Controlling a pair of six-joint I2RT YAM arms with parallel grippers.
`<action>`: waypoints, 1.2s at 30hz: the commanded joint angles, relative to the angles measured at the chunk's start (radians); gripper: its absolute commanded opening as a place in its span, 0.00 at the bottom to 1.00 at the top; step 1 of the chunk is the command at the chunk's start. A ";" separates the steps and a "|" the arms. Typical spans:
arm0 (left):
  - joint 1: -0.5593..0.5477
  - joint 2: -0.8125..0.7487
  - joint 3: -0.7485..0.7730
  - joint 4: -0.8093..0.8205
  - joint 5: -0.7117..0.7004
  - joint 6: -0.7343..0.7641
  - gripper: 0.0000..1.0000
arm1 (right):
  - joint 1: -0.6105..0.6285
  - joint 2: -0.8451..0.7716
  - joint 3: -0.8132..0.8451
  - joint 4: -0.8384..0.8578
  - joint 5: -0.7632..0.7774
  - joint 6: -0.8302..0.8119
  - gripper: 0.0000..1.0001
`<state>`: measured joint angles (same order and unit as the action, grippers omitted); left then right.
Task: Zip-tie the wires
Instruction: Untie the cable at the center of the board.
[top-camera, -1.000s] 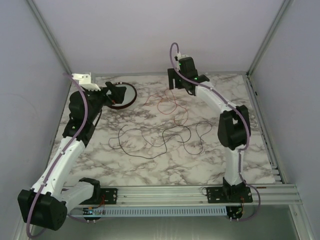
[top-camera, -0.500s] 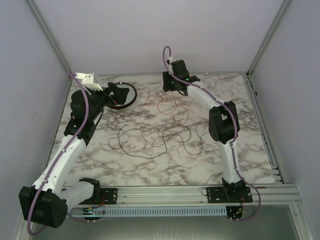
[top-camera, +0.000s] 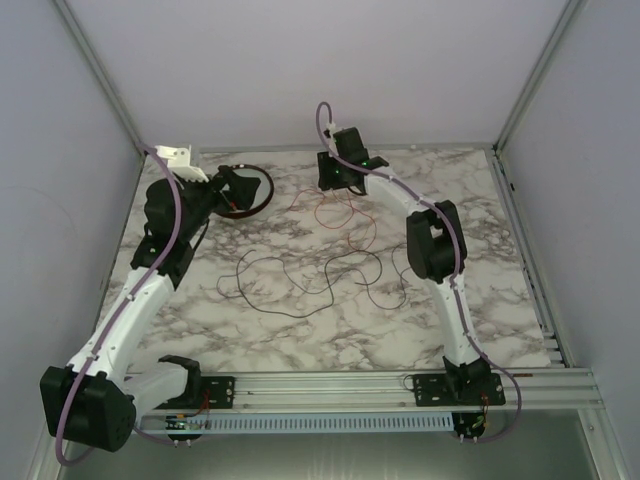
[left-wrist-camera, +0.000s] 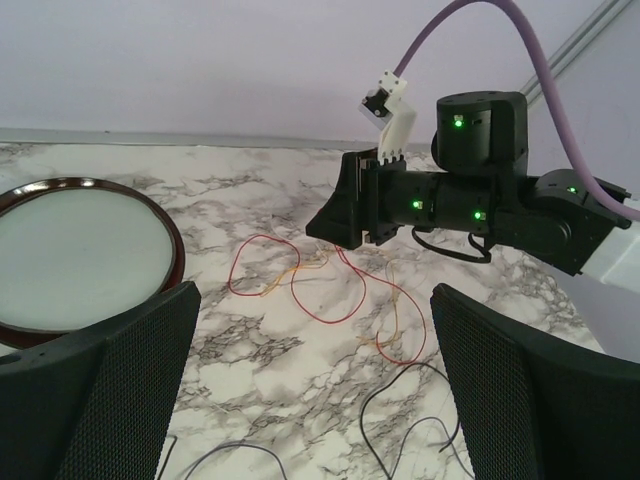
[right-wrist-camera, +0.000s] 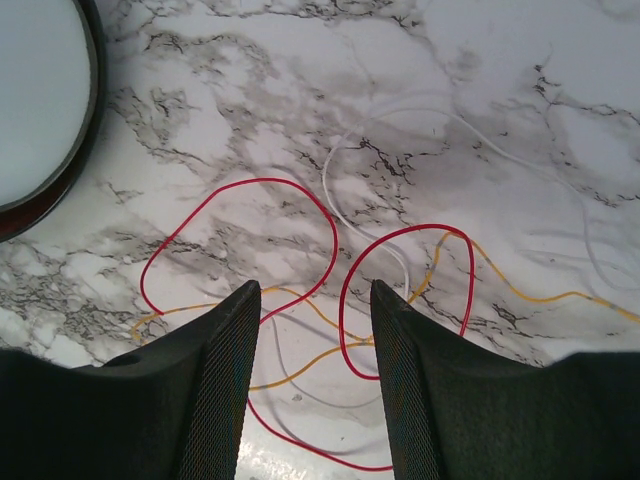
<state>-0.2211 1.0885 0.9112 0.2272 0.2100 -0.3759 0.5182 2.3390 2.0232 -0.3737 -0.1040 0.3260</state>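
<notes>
where wires (right-wrist-camera: 343, 300) sprawl, marble tabletop (top-camera: 250, 340) meets walls (top-camera: 300, 80)

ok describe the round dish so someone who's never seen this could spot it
On the marble table, look to the far left corner by the left gripper. The dish is round, pale inside with a dark rim; its neighbours are only thin loose wires.

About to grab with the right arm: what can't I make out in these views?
- Right wrist: wires pass behind the right gripper and off the right edge.
- Top: the white and yellow ones are too thin to trace.
- Left wrist: dish cut by the left edge, partly behind the left gripper.
</notes>
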 joint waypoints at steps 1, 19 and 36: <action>0.005 0.008 -0.006 0.045 0.020 -0.003 1.00 | 0.005 0.025 0.055 0.019 -0.003 0.008 0.48; 0.005 0.050 0.056 0.041 0.044 0.011 1.00 | 0.005 -0.106 0.073 -0.042 0.116 -0.060 0.00; -0.011 0.333 0.359 0.296 0.251 -0.166 1.00 | -0.020 -0.496 0.117 -0.056 0.224 -0.194 0.00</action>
<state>-0.2218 1.3769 1.2510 0.4034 0.3851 -0.5087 0.5133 1.8709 2.1132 -0.4183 0.1081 0.1650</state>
